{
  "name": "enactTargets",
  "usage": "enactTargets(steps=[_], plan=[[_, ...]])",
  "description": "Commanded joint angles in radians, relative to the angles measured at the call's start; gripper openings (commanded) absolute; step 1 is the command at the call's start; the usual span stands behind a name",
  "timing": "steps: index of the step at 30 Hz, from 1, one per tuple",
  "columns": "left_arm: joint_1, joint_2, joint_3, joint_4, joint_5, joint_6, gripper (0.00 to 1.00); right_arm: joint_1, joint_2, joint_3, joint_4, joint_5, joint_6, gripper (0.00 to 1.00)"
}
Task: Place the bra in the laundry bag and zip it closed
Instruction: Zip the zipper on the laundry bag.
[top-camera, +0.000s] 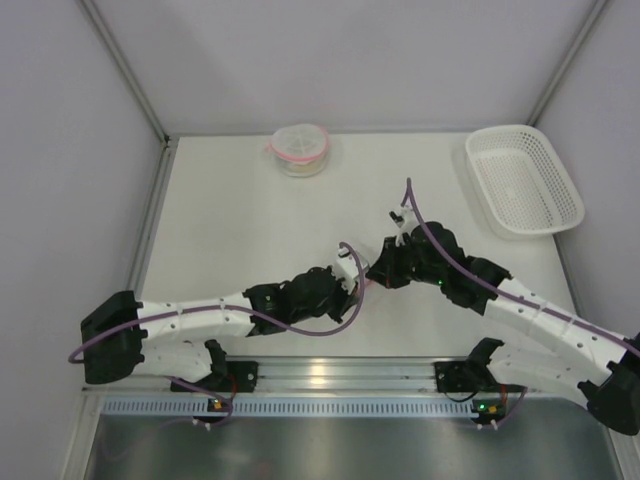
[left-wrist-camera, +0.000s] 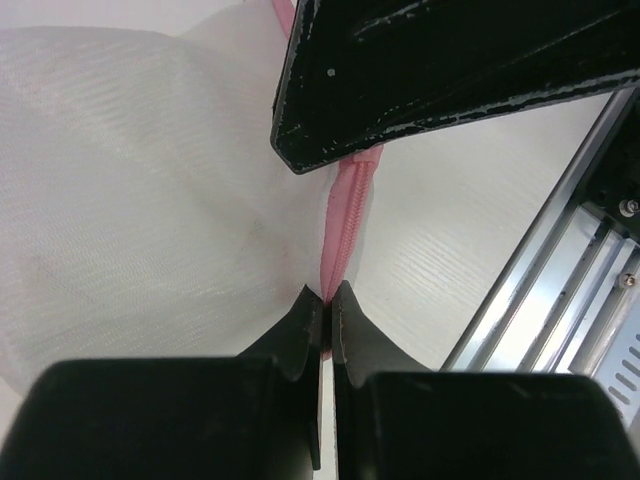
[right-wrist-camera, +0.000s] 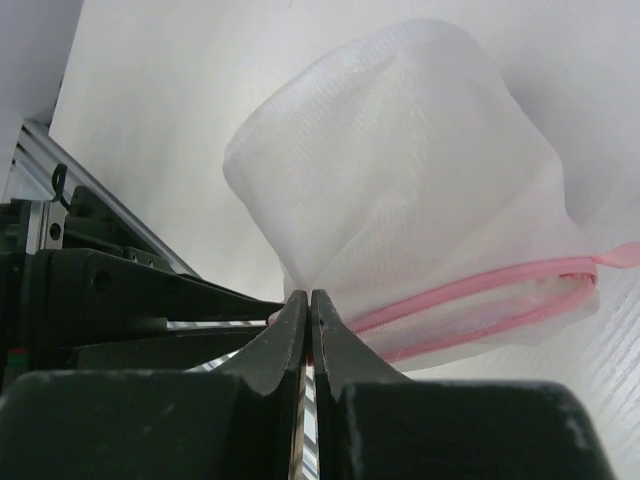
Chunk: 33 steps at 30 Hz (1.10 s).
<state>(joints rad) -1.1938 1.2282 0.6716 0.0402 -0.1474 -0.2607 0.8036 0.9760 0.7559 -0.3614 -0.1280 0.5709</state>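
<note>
Left gripper (left-wrist-camera: 327, 296) and right gripper (right-wrist-camera: 308, 302) each pinch the pink zipper (left-wrist-camera: 348, 215) of the mesh bag (right-wrist-camera: 400, 180), fingers pressed together, likely one anchoring while the other draws it closed.

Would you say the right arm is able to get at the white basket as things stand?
Probably, though not freely: nothing stands between it and the basket, but the right pincer is shut on the laundry bag's pink zipper, so it must let go first.
</note>
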Motion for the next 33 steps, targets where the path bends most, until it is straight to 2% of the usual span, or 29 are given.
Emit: enactTargets(steps=[1,4,8,12,21,27,30,33], plan=[[-0.001,-0.009,0.028,0.024,-0.023,-0.014,0.0,0.022,-0.036,0.048,0.038,0.074,0.037,0.0],[-0.001,-0.004,0.031,0.023,-0.04,-0.017,0.0,0.02,-0.034,0.049,-0.016,0.125,0.023,0.0],[-0.001,0.013,0.065,0.004,-0.09,-0.072,0.0,0.025,-0.036,0.04,-0.005,0.205,0.052,0.0],[-0.001,0.046,0.141,-0.014,-0.081,-0.101,0.0,0.052,-0.045,0.019,0.094,0.261,0.083,0.0],[0.0,0.139,0.276,-0.149,-0.04,-0.118,0.0,0.15,-0.04,0.057,0.179,0.407,0.063,0.0],[0.051,0.088,0.27,-0.151,-0.057,-0.202,0.0,0.193,-0.094,0.025,0.208,0.462,0.096,0.0],[0.097,0.048,0.269,-0.149,-0.024,-0.213,0.0,0.215,-0.096,0.005,0.234,0.458,0.084,0.0],[0.119,0.022,0.273,-0.134,0.067,-0.184,0.0,0.226,-0.082,-0.007,0.249,0.456,0.064,0.0]])
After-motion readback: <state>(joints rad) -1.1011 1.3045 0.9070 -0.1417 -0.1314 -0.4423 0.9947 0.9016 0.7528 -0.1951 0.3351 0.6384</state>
